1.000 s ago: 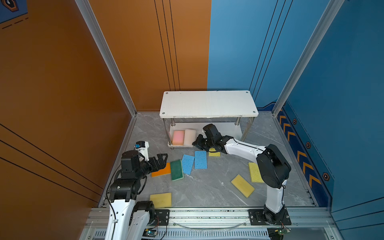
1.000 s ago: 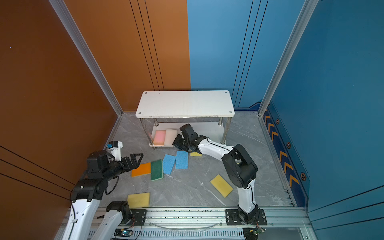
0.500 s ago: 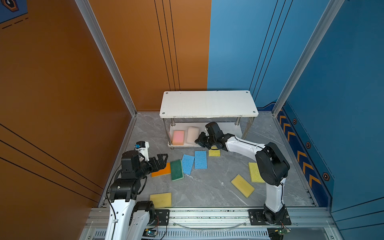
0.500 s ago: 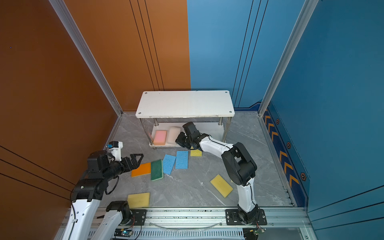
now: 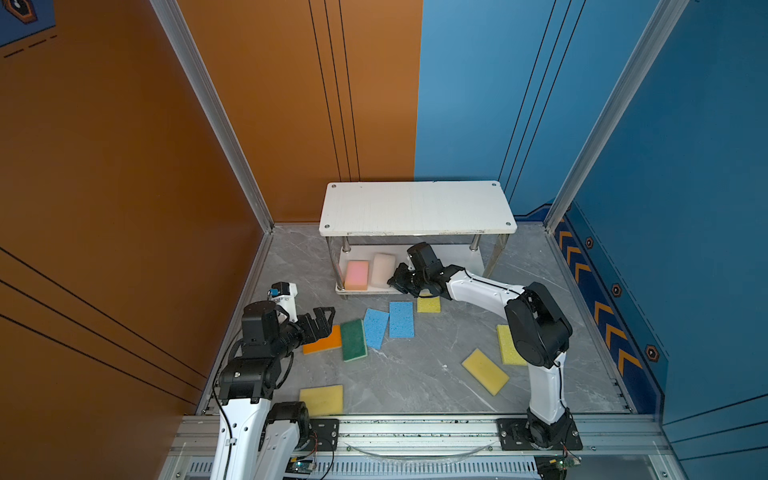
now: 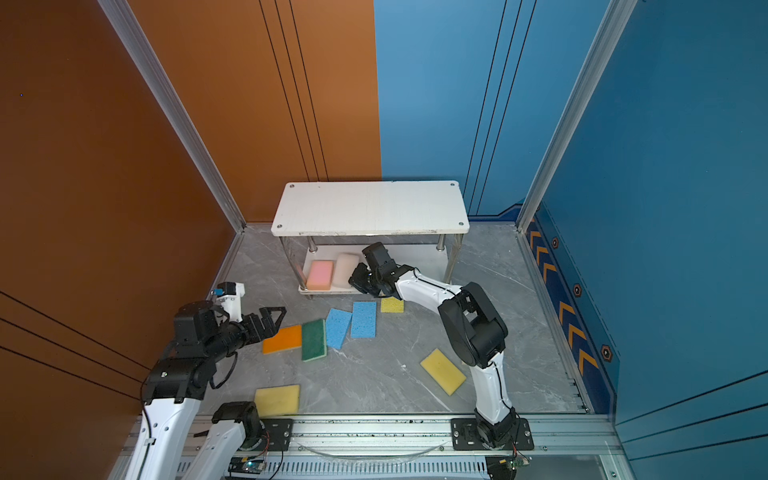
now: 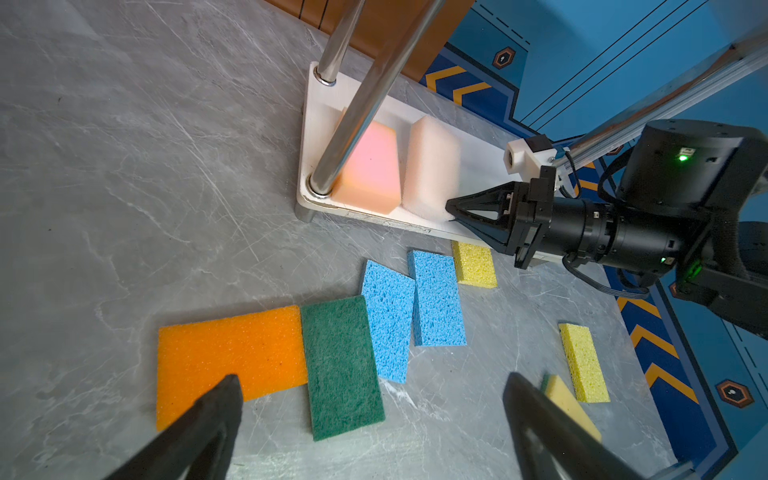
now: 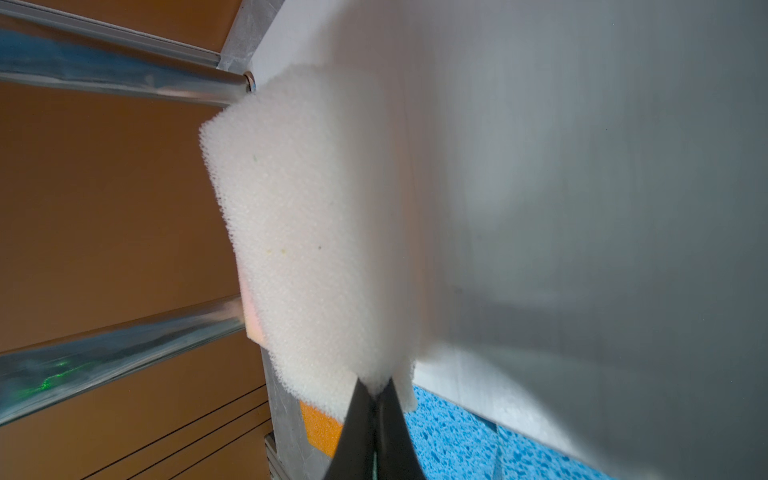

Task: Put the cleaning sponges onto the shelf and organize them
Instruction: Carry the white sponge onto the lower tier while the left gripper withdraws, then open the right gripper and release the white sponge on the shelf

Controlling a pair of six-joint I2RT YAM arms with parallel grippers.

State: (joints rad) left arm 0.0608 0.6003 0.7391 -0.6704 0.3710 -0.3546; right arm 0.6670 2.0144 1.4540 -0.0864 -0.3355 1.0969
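Note:
The shelf (image 5: pixel 415 208) stands at the back in both top views. On its lower board lie a pink sponge (image 5: pixel 356 274) and, beside it, an off-white sponge (image 5: pixel 382 268). My right gripper (image 5: pixel 392 281) is shut on the off-white sponge's (image 8: pixel 311 228) near corner, as the right wrist view shows with the right gripper (image 8: pixel 375 388) pinching the foam. My left gripper (image 7: pixel 372 380) hangs open and empty over the floor by the orange sponge (image 7: pixel 232 345) and the dark green sponge (image 7: pixel 340 365). Two blue sponges (image 5: pixel 375 327) (image 5: pixel 401 319) lie next to them.
Yellow sponges lie on the grey floor: one by the shelf's front (image 5: pixel 429 304), one near the left arm's base (image 5: pixel 322 400), one toward the right (image 5: pixel 485 371), one partly behind the right arm (image 5: pixel 506 345). Shiny shelf legs (image 7: pixel 365 95) stand beside the pink sponge.
My right gripper has carried the off-white sponge a little further onto the lower board, close beside the pink one. The left arm has hardly moved.

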